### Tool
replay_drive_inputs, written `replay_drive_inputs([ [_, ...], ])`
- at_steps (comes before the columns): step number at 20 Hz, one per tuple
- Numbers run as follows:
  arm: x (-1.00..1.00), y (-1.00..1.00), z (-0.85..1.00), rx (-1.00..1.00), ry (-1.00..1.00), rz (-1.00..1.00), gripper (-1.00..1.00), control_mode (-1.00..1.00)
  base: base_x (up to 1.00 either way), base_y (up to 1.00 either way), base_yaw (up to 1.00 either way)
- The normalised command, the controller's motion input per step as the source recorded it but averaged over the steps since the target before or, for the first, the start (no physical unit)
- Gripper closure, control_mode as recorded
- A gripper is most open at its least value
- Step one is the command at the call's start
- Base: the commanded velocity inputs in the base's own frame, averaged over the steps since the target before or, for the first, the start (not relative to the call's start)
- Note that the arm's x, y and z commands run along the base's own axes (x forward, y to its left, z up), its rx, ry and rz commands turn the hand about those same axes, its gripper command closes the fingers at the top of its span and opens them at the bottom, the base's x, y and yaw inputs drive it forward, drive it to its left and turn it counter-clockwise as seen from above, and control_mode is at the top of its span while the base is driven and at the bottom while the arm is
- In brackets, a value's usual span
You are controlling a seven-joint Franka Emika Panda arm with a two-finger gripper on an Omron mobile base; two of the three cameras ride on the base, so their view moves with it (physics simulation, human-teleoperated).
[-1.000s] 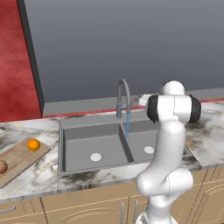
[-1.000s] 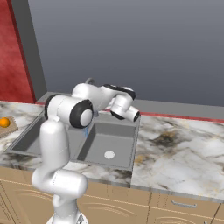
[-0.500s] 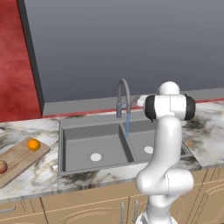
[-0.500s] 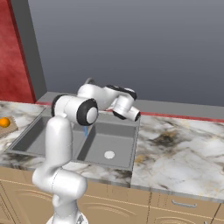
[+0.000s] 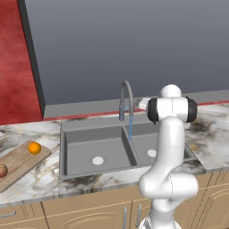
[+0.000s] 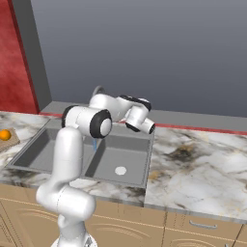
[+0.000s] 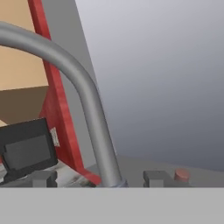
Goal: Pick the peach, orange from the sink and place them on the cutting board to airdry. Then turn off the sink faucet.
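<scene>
The orange (image 5: 34, 147) and the peach (image 5: 2, 171) lie on the cutting board (image 5: 18, 162) left of the sink (image 5: 80, 134). The orange (image 6: 5, 135) also shows at the left edge of the right base view. The sink faucet (image 5: 126, 99) stands behind the basins, and a thin blue stream of water (image 5: 130, 128) falls from its spout. In the hand view, my gripper (image 7: 98, 178) is right at the faucet's pipe (image 7: 89, 100). Its fingertips (image 7: 155, 177) stand apart on either side of the pipe's lower end, with a gap on each side.
My white arm (image 5: 170, 134) rises in front of the right basin (image 5: 152, 152). Marbled counter (image 6: 198, 159) stretches to the right of the sink. A grey wall runs behind the faucet, with a red wall at the left. A dark box (image 7: 26, 151) shows left of the pipe.
The arm has shifted slightly, bringing the hand a little lower and closer to the faucet. The fruits and the board have not moved, and the water keeps running.
</scene>
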Motion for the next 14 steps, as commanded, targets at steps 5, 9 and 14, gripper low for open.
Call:
replay_drive_inputs([
  [5, 0.25, 0.39, -0.21, 0.00, 0.00, 0.01, -1.00, -1.00, 0.00, 0.00, 0.00],
  [9, 0.19, 0.35, -0.25, 0.00, 0.00, 0.01, -1.00, -1.00, 0.00, 0.00, 0.00],
  [14, 0.13, 0.72, -0.14, 0.00, 0.00, 0.00, -1.00, -1.00, 0.00, 0.00, 0.00],
])
